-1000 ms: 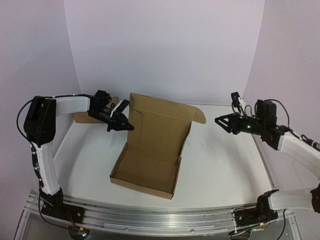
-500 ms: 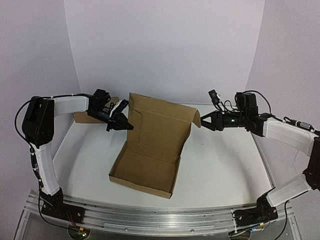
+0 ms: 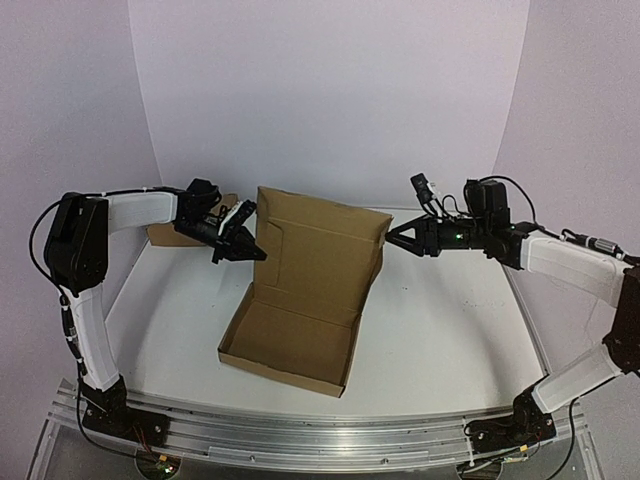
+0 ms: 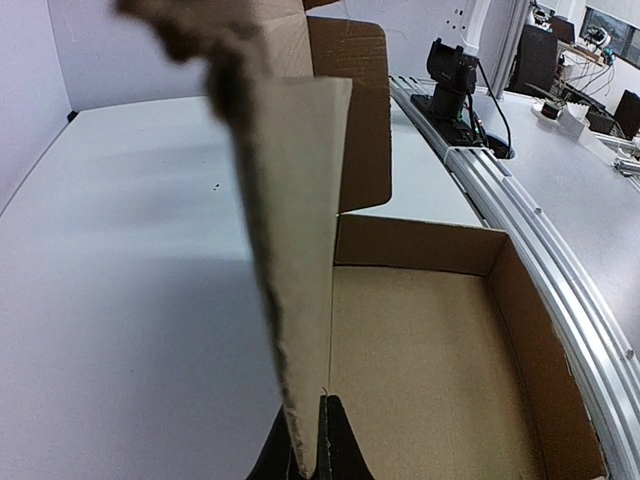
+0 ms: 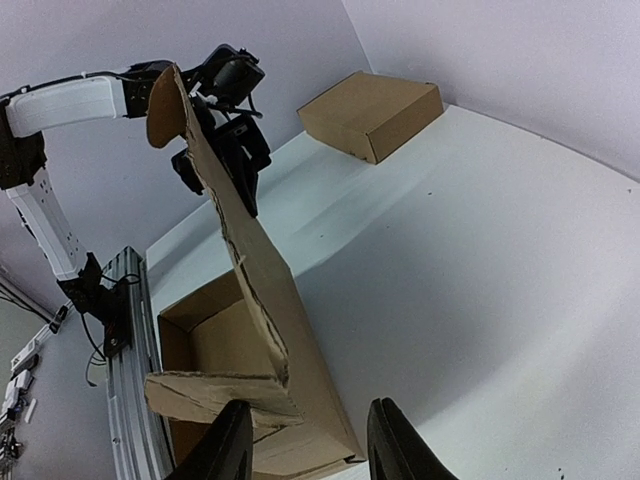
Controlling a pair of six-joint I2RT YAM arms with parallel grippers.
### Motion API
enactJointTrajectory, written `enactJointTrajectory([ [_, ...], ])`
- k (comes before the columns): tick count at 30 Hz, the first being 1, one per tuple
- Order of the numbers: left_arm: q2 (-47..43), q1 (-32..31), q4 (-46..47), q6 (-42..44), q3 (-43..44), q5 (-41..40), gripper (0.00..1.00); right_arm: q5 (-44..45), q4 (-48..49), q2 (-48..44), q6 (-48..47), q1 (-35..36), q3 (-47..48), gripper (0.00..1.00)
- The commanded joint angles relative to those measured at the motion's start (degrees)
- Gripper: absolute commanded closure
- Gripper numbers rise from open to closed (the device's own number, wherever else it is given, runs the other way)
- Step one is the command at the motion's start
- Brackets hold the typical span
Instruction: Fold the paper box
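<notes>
The paper box [image 3: 292, 342] lies mid-table as a shallow open tray with its lid [image 3: 325, 250] standing upright at the far side. My left gripper [image 3: 245, 248] is shut on the lid's left side flap; in the left wrist view that flap [image 4: 290, 250] runs edge-on into the closed fingers [image 4: 320, 455], with the tray [image 4: 440, 380] to the right. My right gripper [image 3: 393, 240] is open at the lid's upper right corner. In the right wrist view the lid's right ear flap [image 5: 215, 395] is bent over the tray, against the left of my open fingers [image 5: 308, 445].
A smaller plain brown box [image 3: 165, 235] sits at the back left behind the left arm; it also shows in the right wrist view [image 5: 372, 112]. A metal rail [image 3: 300, 440] runs along the near table edge. White walls close the back and sides.
My right arm has swung left from the table's right side to the lid's right corner, and the right ear flap that stuck out is now folded in. The left arm has not moved.
</notes>
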Motion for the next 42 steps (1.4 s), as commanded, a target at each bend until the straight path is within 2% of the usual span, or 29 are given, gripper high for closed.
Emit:
enactJointTrajectory([
  [1, -1.16, -0.08, -2.93, 3.30, 1.72, -6.40, 1.00, 0.37, 4.54, 1.53, -0.81, 0.36, 3.64, 0.60],
  [4, -0.94, -0.07, -3.55, 3.72, 2.26, -6.13, 1.00, -0.99, 5.55, 2.53, -0.60, 0.70, 4.34, 0.60],
  [8, -0.88, -0.07, -3.76, 4.06, 2.31, -6.01, 1.00, -3.60, 7.91, 4.13, 0.47, 1.23, 5.49, 0.67],
  [14, -0.92, -0.07, -3.37, 3.79, 1.92, -6.13, 1.00, -7.55, 9.18, 6.17, 1.23, 2.22, 7.08, 0.88],
  [21, -0.83, -0.07, -1.05, 1.44, 1.36, -7.27, 1.00, -7.91, 9.39, 5.97, 2.15, 2.59, 6.04, 1.00],
  [25, -0.65, -0.07, -0.65, 0.83, 1.28, -7.62, 1.00, -6.82, 9.39, 4.99, 1.21, 3.24, 4.88, 1.00],
  [31, -1.03, -0.08, 2.09, -4.43, 0.67, -8.67, 1.00, -2.68, 8.45, 3.25, 0.56, 3.82, 3.55, 0.99],
  [34, -1.85, -0.07, 4.31, -7.10, -1.33, -9.51, 1.00, 3.97, 4.32, 2.21, 1.07, 3.78, 3.31, 0.60],
  [36, -3.04, 0.01, 6.86, -8.03, -2.97, -10.92, 1.00, 7.30, 0.60, 0.42, 0.26, 3.80, 2.56, 0.49],
  [38, -4.80, 0.27, 10.67, -9.26, -5.76, -12.06, 1.00, 10.80, -1.37, -2.12, 0.88, 3.61, 0.54, 0.42],
  [42, -7.15, 1.40, 16.24, -7.21, -9.89, -12.62, 1.00, 12.52, -6.43, -8.31, 3.95, 1.89, -3.30, 0.35],
])
